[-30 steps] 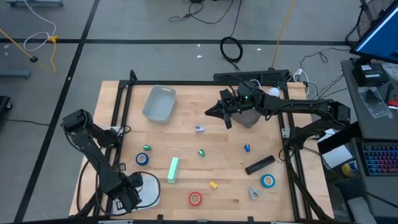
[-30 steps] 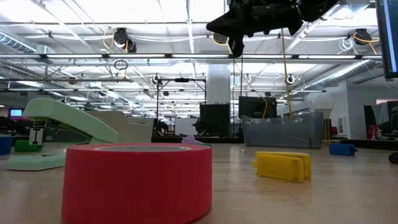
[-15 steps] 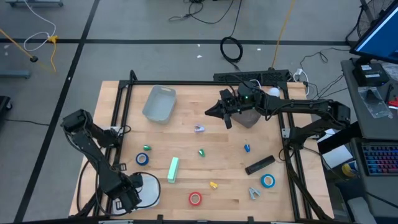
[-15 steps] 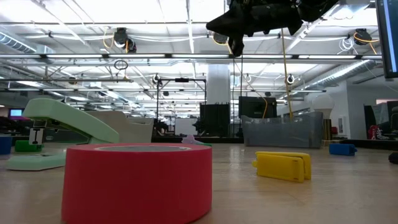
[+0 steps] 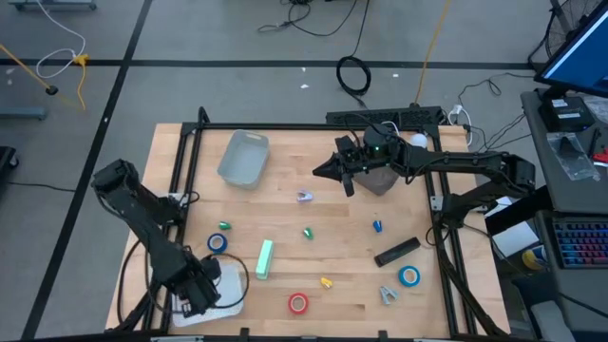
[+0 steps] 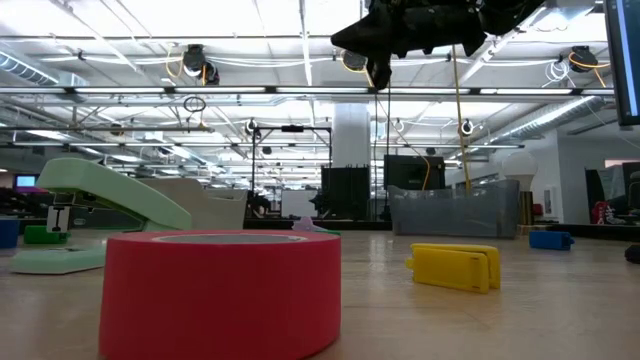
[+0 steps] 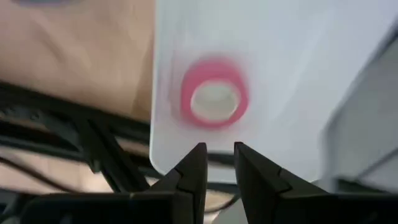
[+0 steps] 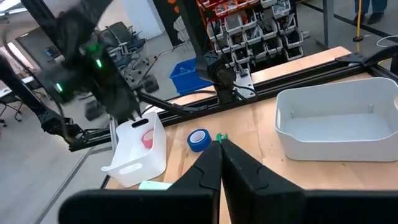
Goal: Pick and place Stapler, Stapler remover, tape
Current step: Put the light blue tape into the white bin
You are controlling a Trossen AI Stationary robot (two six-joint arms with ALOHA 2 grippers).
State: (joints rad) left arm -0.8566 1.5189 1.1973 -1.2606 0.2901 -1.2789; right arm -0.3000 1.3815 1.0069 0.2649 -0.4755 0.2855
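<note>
My left gripper (image 5: 198, 288) (image 7: 219, 158) hovers over the white bin (image 5: 233, 283) (image 7: 298, 68) at the table's near left corner, its fingers a narrow gap apart. A red tape roll (image 7: 214, 94) (image 8: 147, 138) lies flat on the bin's floor. My right gripper (image 5: 318, 172) (image 8: 219, 149) is shut and raised above the far middle. On the table lie a red tape (image 5: 298, 303) (image 6: 220, 290), two blue tapes (image 5: 218, 242) (image 5: 409, 276), a green stapler (image 5: 264, 258) (image 6: 100, 215), a black stapler (image 5: 396, 252) and a grey staple remover (image 5: 388, 294).
A grey bin (image 5: 244, 157) (image 8: 336, 124) stands at the far left and another (image 5: 380, 179) under my right arm. Small clips lie scattered: green (image 5: 224, 226), green (image 5: 308, 232), blue (image 5: 377, 225), yellow (image 5: 327, 282) (image 6: 455, 265), purple (image 5: 304, 197). A black frame rims the table.
My left arm has risen a little, carrying its gripper slightly higher over the white bin. My right arm has kept still.
</note>
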